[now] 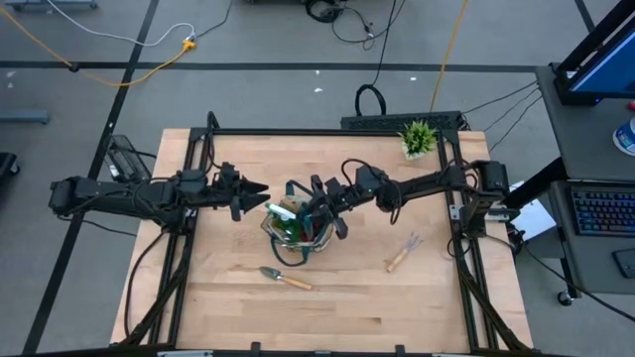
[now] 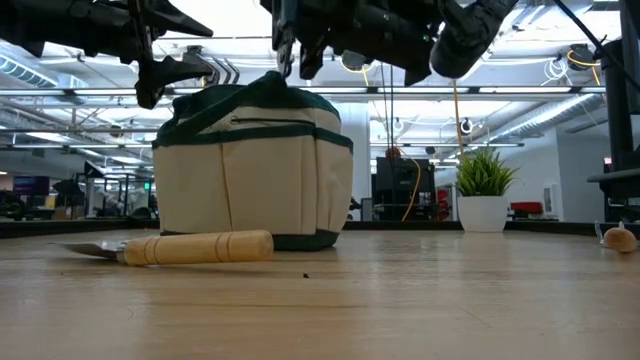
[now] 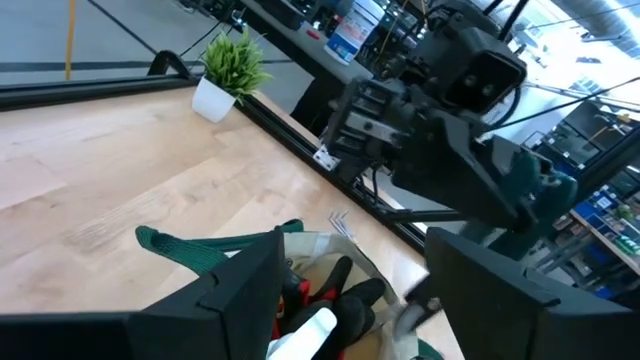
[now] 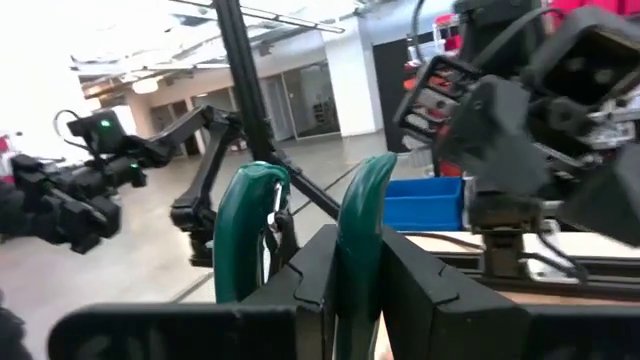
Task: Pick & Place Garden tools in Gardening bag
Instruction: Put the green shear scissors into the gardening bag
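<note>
Over the gardening bag [image 1: 298, 230] at mid-counter: right tool [image 1: 319, 210] clenched on the green-handled pruners [image 4: 300, 240], handles upright, directly above the bag's open mouth, so only a short way down. Just beside the bag's other side: left tool [image 1: 256, 190], released, empty. On the counter [image 1: 377, 288], apart from the bag: trowel [image 1: 285, 278] nearer, hand fork [image 1: 401, 255] farther.

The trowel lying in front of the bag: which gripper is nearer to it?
Right. The right gripper is over the gardening bag, just behind the trowel; the left gripper hovers beyond the bag's left rim, farther back.
</note>
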Controlling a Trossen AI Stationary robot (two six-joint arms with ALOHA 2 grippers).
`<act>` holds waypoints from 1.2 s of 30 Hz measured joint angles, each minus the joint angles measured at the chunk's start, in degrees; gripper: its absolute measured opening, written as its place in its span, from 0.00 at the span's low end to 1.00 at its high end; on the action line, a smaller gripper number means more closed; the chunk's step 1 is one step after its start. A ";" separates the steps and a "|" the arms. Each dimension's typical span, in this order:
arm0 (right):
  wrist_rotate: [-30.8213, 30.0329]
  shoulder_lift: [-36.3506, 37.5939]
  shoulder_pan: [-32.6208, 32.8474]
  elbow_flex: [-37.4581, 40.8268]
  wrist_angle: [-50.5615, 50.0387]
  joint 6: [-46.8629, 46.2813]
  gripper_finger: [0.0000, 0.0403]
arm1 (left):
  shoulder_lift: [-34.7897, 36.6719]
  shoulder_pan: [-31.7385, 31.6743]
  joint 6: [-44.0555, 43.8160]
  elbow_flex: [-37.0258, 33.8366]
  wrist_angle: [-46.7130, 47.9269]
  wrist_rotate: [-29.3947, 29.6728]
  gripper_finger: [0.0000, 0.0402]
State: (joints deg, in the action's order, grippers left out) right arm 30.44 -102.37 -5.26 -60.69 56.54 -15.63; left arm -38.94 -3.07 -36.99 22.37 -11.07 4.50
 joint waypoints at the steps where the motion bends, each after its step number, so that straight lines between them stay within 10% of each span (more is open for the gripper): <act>1: 0.14 0.00 -0.22 0.00 -0.25 0.38 0.12 | 0.00 0.00 0.00 0.00 0.02 0.01 0.62; 36: 13.19 0.00 -10.57 -4.57 -10.39 2.81 0.11 | 0.00 0.00 -0.81 0.07 0.07 0.19 0.62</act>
State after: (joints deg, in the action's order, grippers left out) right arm 43.63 -102.37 -15.84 -65.25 46.15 -12.82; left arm -38.94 -3.07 -37.80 22.44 -11.00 4.70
